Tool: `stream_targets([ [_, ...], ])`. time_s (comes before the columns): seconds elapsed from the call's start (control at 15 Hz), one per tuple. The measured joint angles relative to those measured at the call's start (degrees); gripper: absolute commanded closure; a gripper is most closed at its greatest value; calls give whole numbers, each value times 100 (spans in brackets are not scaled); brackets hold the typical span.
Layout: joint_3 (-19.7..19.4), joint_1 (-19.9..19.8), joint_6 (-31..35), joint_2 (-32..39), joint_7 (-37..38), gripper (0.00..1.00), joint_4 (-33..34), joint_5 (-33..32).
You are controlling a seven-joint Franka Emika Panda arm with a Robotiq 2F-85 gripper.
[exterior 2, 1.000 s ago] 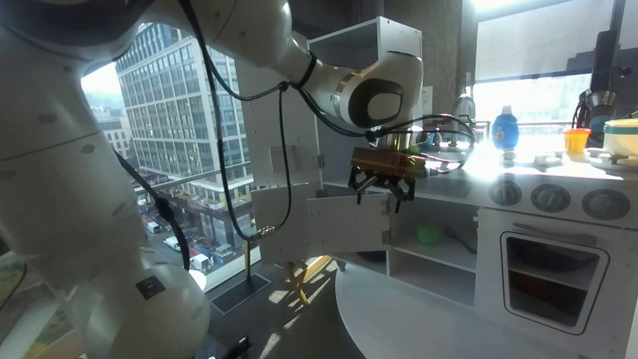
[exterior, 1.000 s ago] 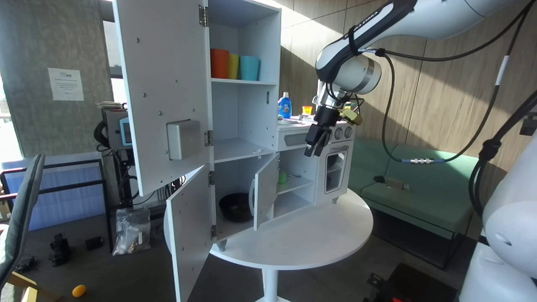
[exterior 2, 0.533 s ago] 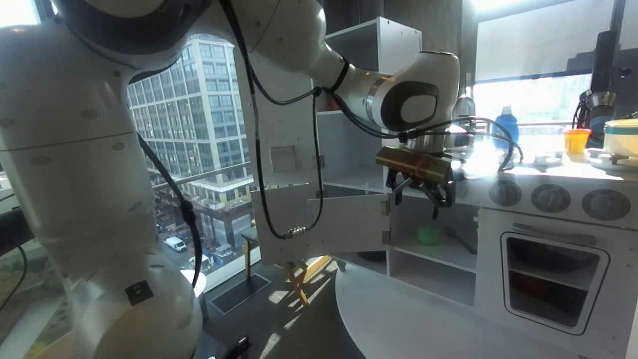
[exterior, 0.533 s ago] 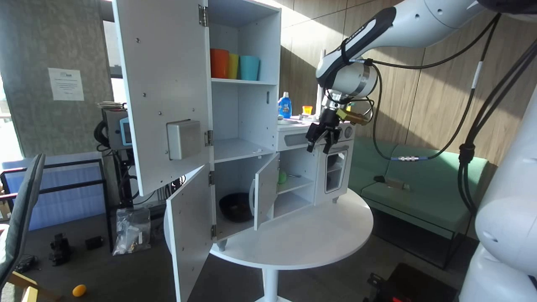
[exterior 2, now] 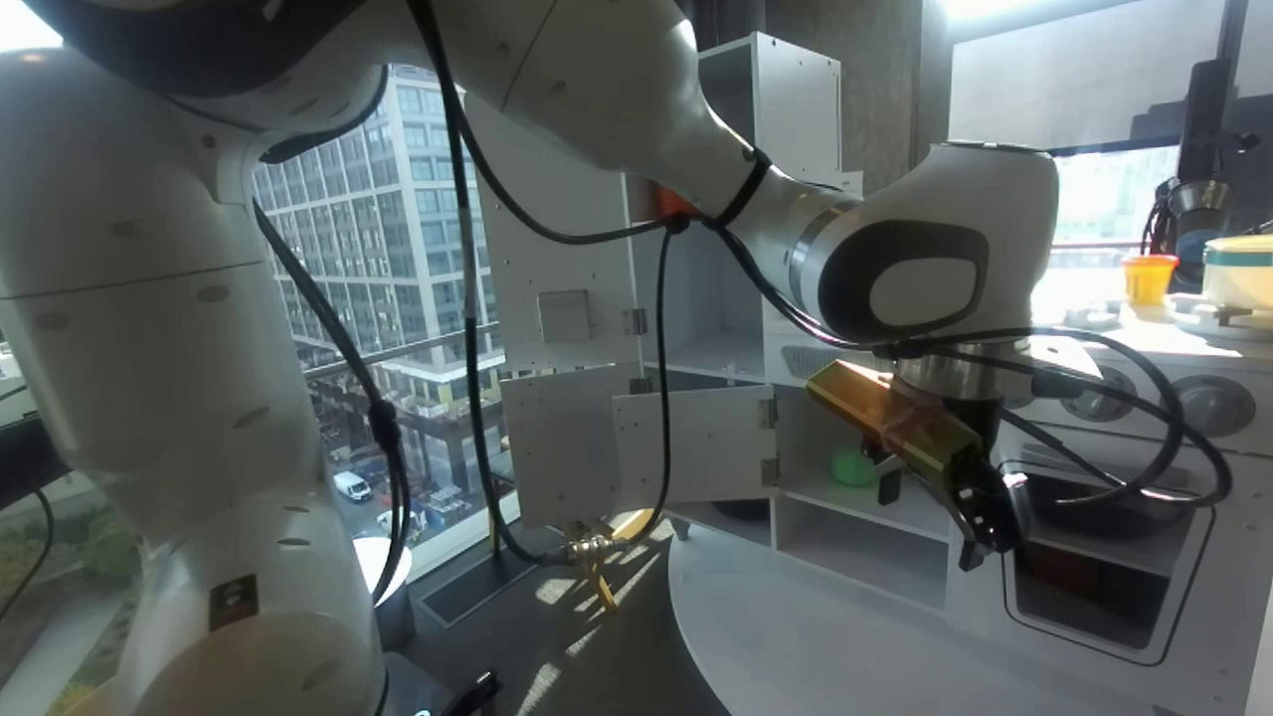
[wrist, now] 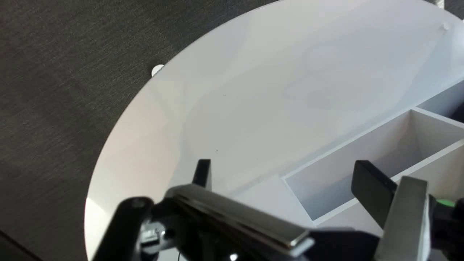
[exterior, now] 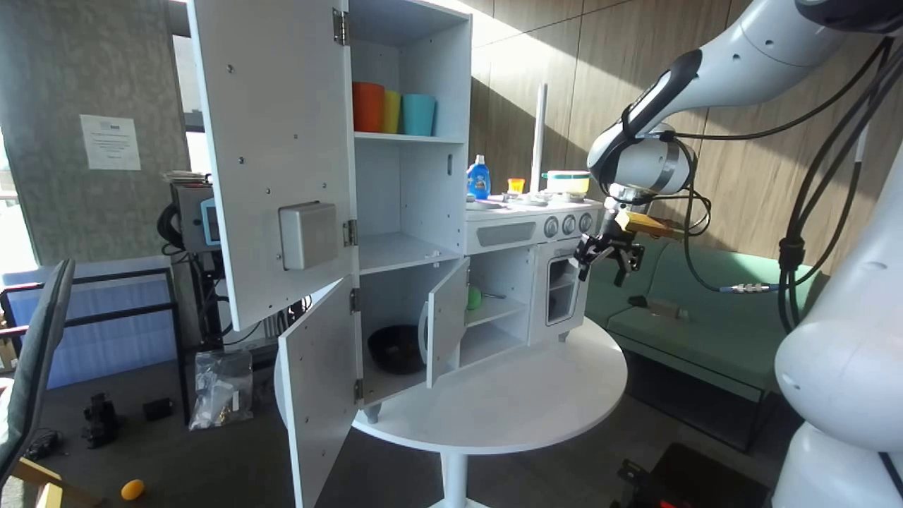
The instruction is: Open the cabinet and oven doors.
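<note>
Round white desk (exterior: 536, 402) carries the cabinet (exterior: 427, 187), standing open; oven door (exterior: 563, 289) further along looks closed. End effector (wrist: 284, 175) wide, nothing held, near that door. Likely step: square up to the oven handle (exterior: 566, 251), grip lightly, pull slowly along the swing arc.
</note>
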Motion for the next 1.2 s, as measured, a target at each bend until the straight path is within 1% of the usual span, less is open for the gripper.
stream_targets([
  [0.27,85,-17,-132,153,1393,0,451,5],
  [0.6,213,22,-391,534,3177,0,1272,32],
  [0.93,155,1,-579,1070,4584,0,1897,192],
  [1.2,76,-45,-756,1354,5575,0,2226,392],
])
